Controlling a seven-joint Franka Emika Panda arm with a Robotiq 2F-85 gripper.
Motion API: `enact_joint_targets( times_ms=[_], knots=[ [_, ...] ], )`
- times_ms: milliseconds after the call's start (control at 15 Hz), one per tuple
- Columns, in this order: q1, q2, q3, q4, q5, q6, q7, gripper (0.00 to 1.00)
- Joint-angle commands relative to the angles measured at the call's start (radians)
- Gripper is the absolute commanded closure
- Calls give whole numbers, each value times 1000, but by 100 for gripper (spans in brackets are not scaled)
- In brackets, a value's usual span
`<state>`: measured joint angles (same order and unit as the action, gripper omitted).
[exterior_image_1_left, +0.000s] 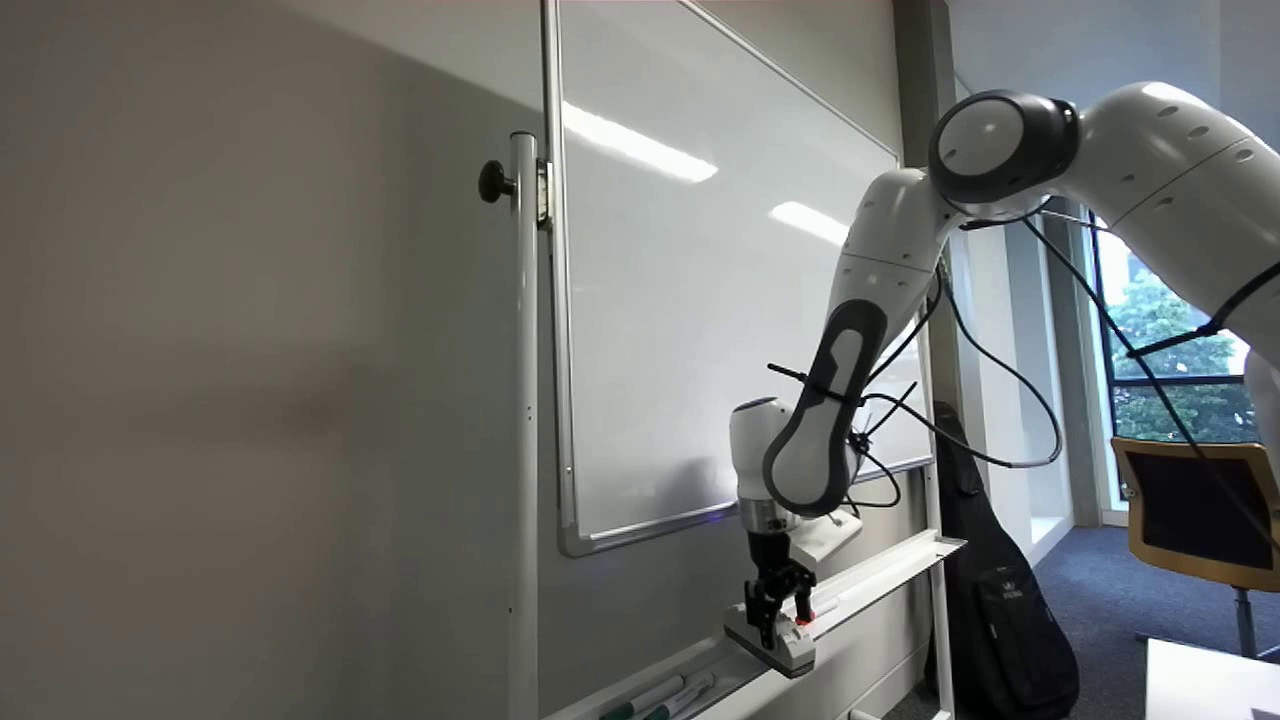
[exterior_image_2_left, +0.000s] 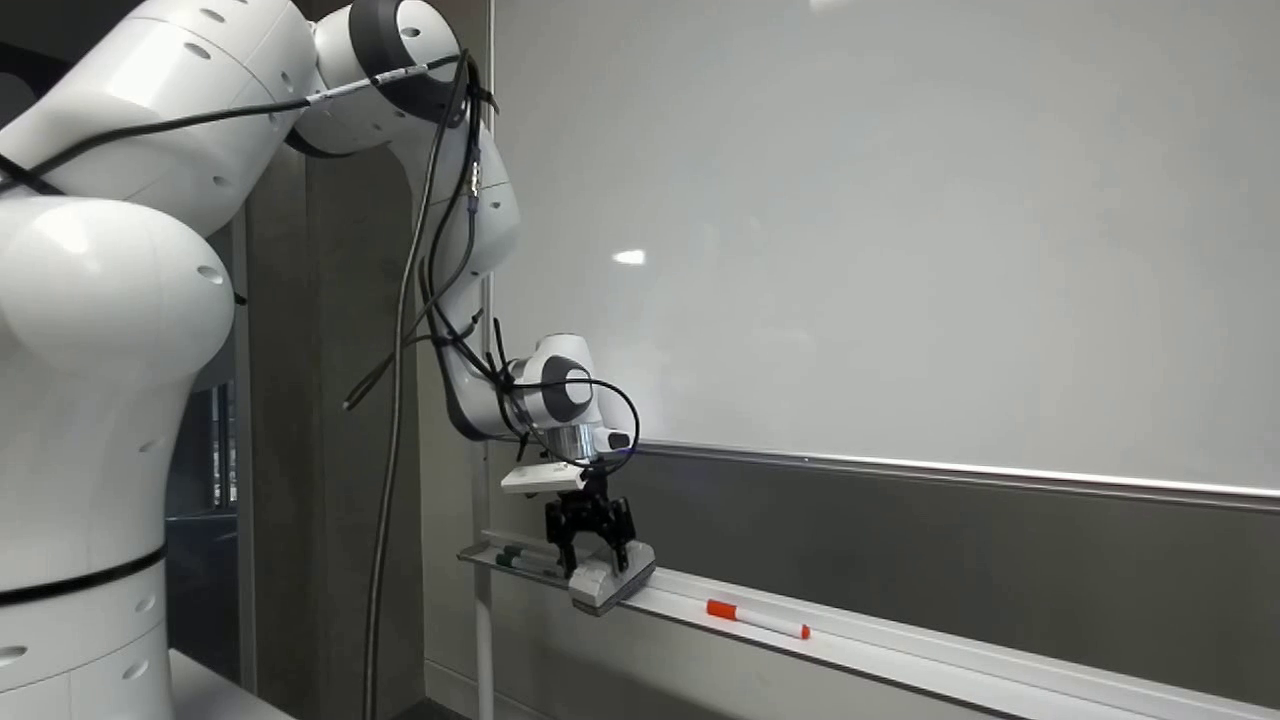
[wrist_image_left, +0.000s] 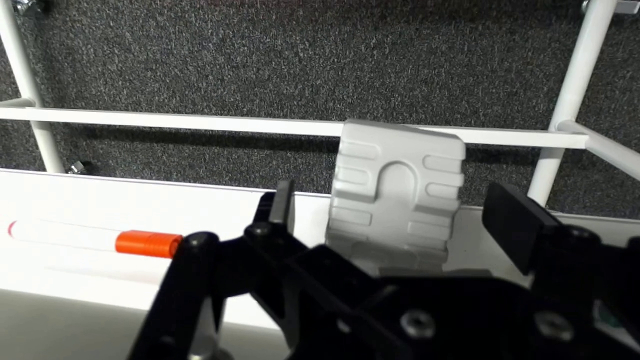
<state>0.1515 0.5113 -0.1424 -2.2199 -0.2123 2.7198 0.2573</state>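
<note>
While its fingers (wrist_image_left: 284, 201) are standing spread at nine and three o'clock of a pale, ridged eraser (wrist_image_left: 395, 175) in the wrist view, the black gripper (wrist_image_left: 395, 212) is pinching nothing, gaps showing on either side. Seemingly resting on a white tray (exterior_image_2_left: 900, 658), the eraser is jutting past the front edge toward twelve o'clock, above dark carpet (wrist_image_left: 225, 65); whether it is lying level is hard to tell. That overhang is posing the chief danger: a finger catching the eraser could be tipping it off. A sideways knock could also be setting a red-capped marker (exterior_image_2_left: 757, 619) rolling; it is lying in the tray, between three and four o'clock of the eraser in an exterior view. At eight o'clock in an exterior view, at least two green-capped markers (exterior_image_1_left: 657, 692) are sharing the tray. Behind, toward one o'clock, a whiteboard (exterior_image_2_left: 860, 250) is rising. Farther off, near three o'clock, a black instrument bag (exterior_image_1_left: 1000, 600) is standing, with an office chair (exterior_image_1_left: 1195, 510) waiting at the bag's two o'clock.
</note>
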Motion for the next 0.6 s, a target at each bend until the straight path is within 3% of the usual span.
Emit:
enact_joint_targets(
  times_ms=[0, 533],
  knots=[
    [25, -30, -14, -12, -10, -53, 15, 0],
    [15, -174, 33, -49, -1, -339, 14, 0]
  ],
)
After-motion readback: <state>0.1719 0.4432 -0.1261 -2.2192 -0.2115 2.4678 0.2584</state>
